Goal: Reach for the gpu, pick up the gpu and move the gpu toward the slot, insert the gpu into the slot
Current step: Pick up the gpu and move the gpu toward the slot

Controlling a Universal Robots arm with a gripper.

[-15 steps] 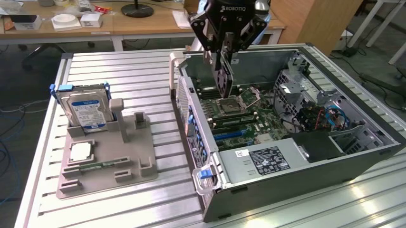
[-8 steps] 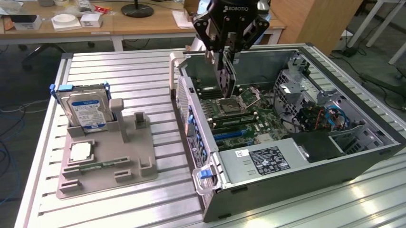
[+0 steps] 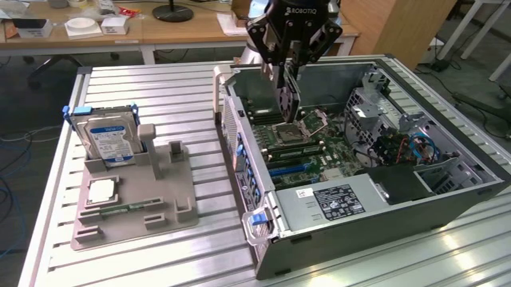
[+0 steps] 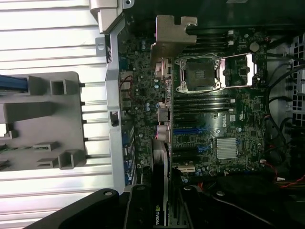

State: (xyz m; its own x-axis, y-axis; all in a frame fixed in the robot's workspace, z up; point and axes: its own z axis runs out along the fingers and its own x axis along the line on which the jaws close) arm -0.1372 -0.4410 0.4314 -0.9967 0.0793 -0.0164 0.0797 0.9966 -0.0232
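Here, ROBOTIQ-marked jaws clenched on the gpu [image 3: 288, 98], NVIDIA logo on it, card upright over Dell motherboard [image 4: 138, 76], blue slot [image 3: 289, 170] apart below.

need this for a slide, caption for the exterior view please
Gripper holding the gpu on edge above the open computer case, over the motherboard and its empty blue slot.

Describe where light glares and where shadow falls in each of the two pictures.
Exterior view: light glares off the ribbed table at the exterior view's lower right, while the inside of the computer case sits in shade. Wrist view: the table washes out to white, the motherboard is dim, and the graphics card looks almost black.
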